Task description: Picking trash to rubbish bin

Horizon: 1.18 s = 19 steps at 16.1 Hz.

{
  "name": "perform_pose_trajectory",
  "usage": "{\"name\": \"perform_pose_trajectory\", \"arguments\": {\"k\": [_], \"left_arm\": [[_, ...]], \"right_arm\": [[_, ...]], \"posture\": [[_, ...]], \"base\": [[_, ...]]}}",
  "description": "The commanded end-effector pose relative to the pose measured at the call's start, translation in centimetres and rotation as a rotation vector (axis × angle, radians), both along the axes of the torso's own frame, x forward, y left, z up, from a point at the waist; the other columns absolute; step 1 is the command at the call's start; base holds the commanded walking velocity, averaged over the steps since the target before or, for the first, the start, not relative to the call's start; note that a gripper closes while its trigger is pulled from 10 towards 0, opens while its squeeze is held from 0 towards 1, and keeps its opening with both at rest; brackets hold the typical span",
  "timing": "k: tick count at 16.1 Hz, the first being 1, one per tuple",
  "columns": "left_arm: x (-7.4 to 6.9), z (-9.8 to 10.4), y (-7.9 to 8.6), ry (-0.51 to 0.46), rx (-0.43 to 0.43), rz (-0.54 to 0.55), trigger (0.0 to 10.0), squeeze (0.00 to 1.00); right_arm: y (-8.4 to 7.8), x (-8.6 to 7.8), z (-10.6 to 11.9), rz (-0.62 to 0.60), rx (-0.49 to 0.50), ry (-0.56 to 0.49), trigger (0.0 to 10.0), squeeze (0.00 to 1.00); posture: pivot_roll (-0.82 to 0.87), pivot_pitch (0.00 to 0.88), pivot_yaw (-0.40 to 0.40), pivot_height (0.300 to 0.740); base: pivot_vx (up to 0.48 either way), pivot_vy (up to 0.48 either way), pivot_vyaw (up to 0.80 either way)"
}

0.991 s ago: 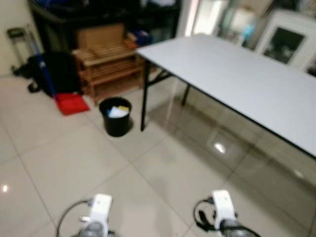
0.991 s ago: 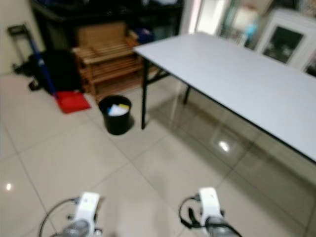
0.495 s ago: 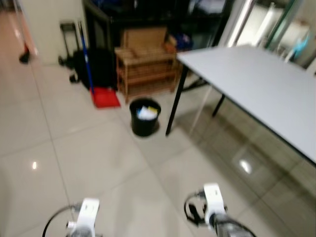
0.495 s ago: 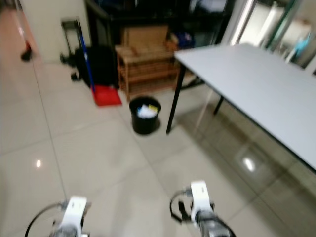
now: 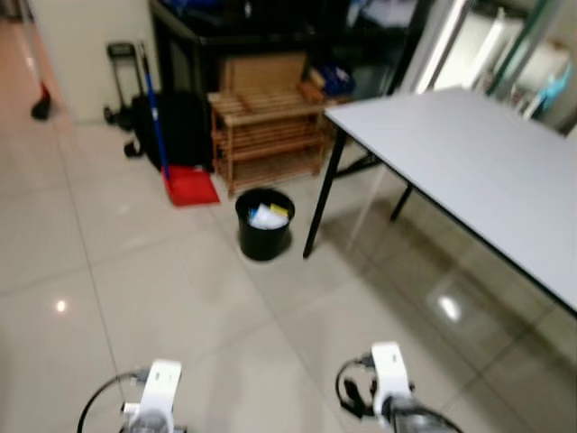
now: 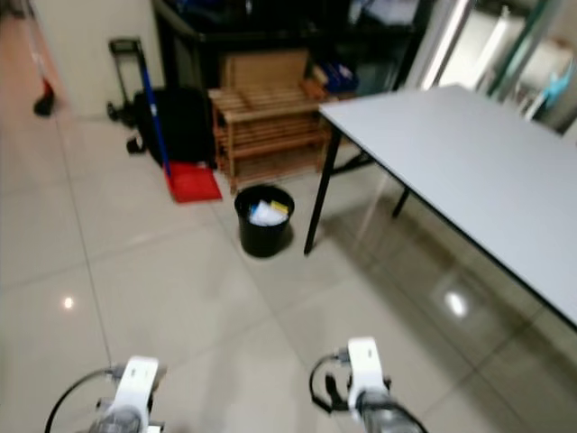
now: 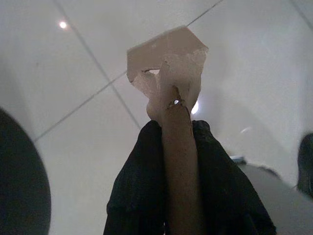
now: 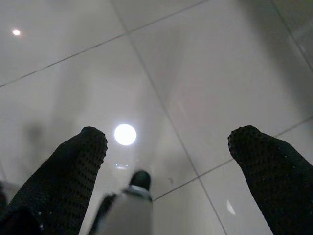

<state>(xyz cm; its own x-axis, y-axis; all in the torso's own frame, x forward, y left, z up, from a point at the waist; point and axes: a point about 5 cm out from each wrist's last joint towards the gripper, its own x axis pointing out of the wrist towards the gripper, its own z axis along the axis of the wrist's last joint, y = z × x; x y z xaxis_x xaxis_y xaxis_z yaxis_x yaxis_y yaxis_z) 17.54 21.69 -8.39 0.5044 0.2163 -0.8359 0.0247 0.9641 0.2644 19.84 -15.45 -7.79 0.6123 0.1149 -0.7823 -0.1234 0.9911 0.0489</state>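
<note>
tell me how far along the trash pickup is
Done: the round black rubbish bin by the grey table's leg already holds white and yellow scraps. In hand: the left tool is shut on a torn beige piece of cardboard; the right tool is open, holding nothing. Left: reaching the bin and dropping it in.

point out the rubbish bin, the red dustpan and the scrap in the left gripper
rubbish bin point(image 5: 264, 236), left eye view, black side wall
red dustpan point(image 5: 190, 186), left eye view, middle of pan
scrap point(image 7: 168, 61), left wrist view, torn upper part
</note>
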Motion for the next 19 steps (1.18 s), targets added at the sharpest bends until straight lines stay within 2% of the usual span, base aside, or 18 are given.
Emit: {"name": "perform_pose_trajectory", "arguments": {"k": [1,19], "left_arm": [[0.39,-0.09,-1.48,-0.008,-0.029,-0.021,10.0,0.00],[0.45,-0.06,-1.47,-0.009,-0.029,-0.020,10.0,0.00]], "right_arm": [[-1.71,-0.41,-0.13,-0.041,-0.033,0.013,10.0,0.00],[-1.59,-0.24,-0.02,-0.047,-0.011,0.001,10.0,0.00]], "posture": [[0.02,0.044,-0.104,0.740],[0.02,0.043,-0.108,0.740]], "base": [[0.368,0.000,0.00],[0.474,0.000,0.00]]}}
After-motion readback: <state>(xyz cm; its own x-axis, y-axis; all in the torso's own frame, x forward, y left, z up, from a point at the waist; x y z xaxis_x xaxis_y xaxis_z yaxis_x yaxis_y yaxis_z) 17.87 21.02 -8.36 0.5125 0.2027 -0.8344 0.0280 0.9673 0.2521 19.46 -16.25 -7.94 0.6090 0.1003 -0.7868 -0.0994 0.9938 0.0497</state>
